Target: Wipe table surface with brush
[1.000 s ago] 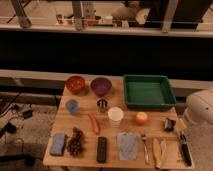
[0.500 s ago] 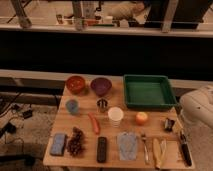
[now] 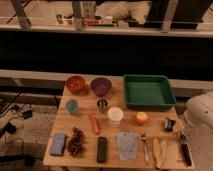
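the gripper itself sat in frame over the table's right edge; a white rounded part of the robot arm (image 3: 201,111) showed there, beside the table's right side. its fingers stood spread wide and had hold of nothing, and no item on the table was touched by it.

the brush (image 3: 184,149) lay flat on the table surface (image 3: 82,120) at the front right corner, black handle toward the front edge, running roughly front to back. just left of it lay a banana (image 3: 159,152) and then a fork (image 3: 145,147), all three nearly parallel. a small dark object (image 3: 169,124) sat just behind the brush, with an orange (image 3: 142,118) to its left.

a green tray (image 3: 148,91) filled the back right of the table. a white cup (image 3: 115,116) stood near the middle, and a black remote (image 3: 101,149) lay at the front.
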Tool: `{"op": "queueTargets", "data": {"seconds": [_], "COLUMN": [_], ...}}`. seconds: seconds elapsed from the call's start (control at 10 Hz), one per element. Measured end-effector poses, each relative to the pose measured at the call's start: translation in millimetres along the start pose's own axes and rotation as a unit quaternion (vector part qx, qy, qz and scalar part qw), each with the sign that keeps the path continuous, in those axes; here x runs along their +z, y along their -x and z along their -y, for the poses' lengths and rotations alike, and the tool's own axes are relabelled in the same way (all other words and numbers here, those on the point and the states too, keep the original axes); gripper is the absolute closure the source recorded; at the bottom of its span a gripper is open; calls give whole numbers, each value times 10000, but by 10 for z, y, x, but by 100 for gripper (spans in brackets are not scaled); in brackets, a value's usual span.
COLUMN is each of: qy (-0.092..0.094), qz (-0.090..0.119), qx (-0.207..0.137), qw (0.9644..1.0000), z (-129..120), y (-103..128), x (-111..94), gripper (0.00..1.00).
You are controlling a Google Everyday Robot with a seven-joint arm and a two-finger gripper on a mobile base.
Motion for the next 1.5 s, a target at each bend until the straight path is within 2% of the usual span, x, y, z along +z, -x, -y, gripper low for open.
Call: {"op": "queueTargets", "data": {"seconds": [0.4,1.3,1.5], "qy": [283,298,387], "qz": [27,35,-106], "qx": [173,170,174], "qw": [9994,9994,9990], "z": [45,32,-35], "y": [-138,-115,-184], "x": [137,141,223], "gripper": [20,20,20]}}
